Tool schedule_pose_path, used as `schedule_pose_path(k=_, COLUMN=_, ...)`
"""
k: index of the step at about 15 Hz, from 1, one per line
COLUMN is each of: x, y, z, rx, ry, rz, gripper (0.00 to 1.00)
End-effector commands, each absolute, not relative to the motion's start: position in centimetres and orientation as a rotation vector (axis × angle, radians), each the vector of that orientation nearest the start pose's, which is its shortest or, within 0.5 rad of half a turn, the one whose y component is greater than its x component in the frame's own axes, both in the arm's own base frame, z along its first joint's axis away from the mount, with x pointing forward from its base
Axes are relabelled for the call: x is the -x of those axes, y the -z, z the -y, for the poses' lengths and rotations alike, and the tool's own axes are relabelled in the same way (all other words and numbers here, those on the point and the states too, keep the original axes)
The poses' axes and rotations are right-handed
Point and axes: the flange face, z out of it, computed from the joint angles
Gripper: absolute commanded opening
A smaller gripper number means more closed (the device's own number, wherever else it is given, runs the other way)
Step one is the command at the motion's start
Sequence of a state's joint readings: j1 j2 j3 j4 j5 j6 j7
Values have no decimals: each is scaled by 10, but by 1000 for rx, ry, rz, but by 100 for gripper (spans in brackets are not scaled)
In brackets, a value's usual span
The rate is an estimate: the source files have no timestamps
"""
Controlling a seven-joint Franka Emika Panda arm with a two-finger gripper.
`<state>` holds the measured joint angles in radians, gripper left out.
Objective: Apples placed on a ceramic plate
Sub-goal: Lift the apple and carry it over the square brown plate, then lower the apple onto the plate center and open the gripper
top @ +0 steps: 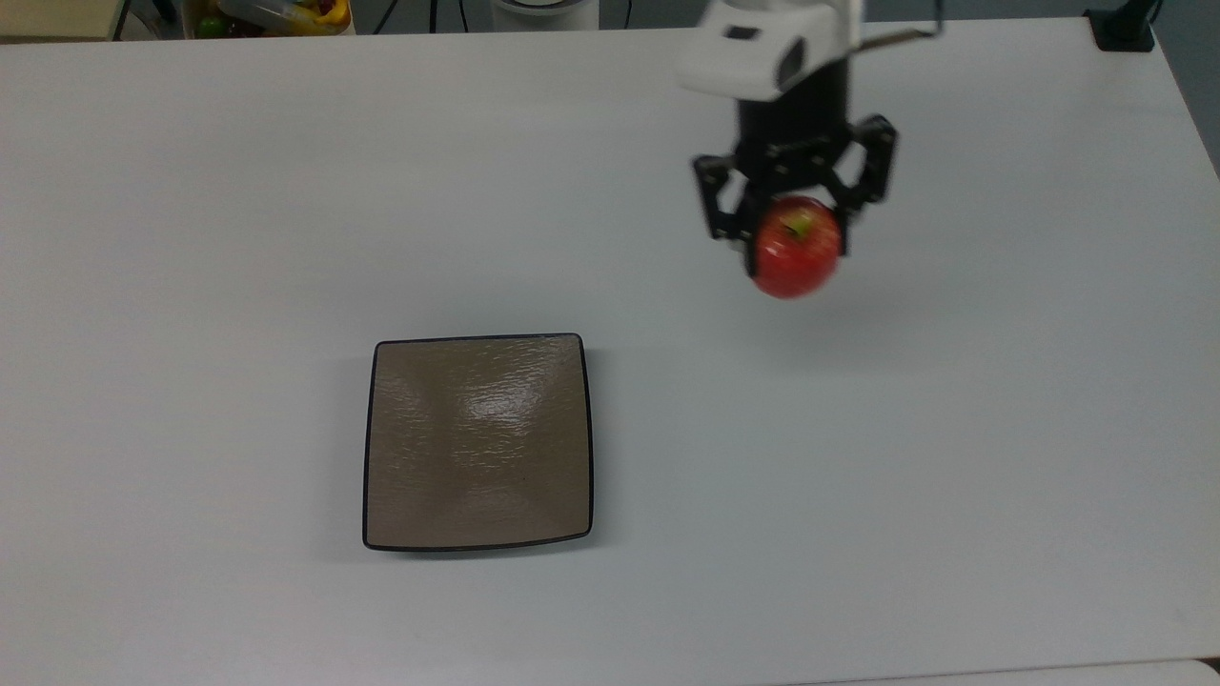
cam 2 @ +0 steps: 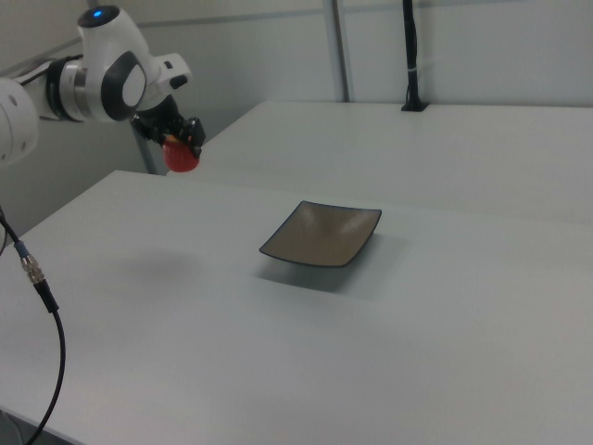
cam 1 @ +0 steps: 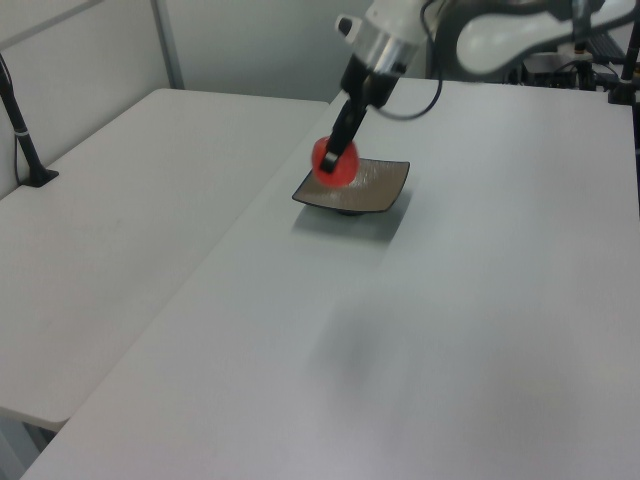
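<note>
A small glossy red apple [top: 797, 249] with a yellow-green patch at its stem hangs high above the white table, held between black fingers. My gripper [top: 793, 229] is shut on the apple [cam 1: 336, 163] and points down. In the right view the gripper [cam 2: 182, 148] carries the apple [cam 2: 182, 159] well to the left of the plate [cam 2: 322, 233]. The square taupe-brown ceramic plate [top: 477, 440] with a thin black rim lies flat and bare on the table, down and to the top view's left of the apple. In the left view the plate [cam 1: 372, 188] shows behind the apple.
The white table [top: 953, 457] stretches around the plate. A second white table [cam 1: 120, 200] stands beside it across a narrow gap. A bin with colourful items [top: 272, 14] sits past the far edge. A black post base [top: 1125, 29] is at the far right corner.
</note>
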<state>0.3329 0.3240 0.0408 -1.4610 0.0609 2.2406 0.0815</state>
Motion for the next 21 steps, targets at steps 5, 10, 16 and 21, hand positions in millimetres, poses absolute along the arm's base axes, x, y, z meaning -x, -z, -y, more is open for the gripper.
schedule_pose_path(k=5, x=-678, y=-529, z=-101, rx=2925, ry=569, rz=482, gripper=12)
schedule_pose_path(k=10, x=-707, y=-485, z=-65, rx=2947, ry=700, rz=475, gripper=12)
schedule_pose_path(k=16, x=-732, y=-408, z=-57, rx=2963, ry=739, rz=437, gripper=12)
schedule_pose_path(k=21, x=-745, y=-351, z=-45, rx=2995, ry=788, rz=451, gripper=13)
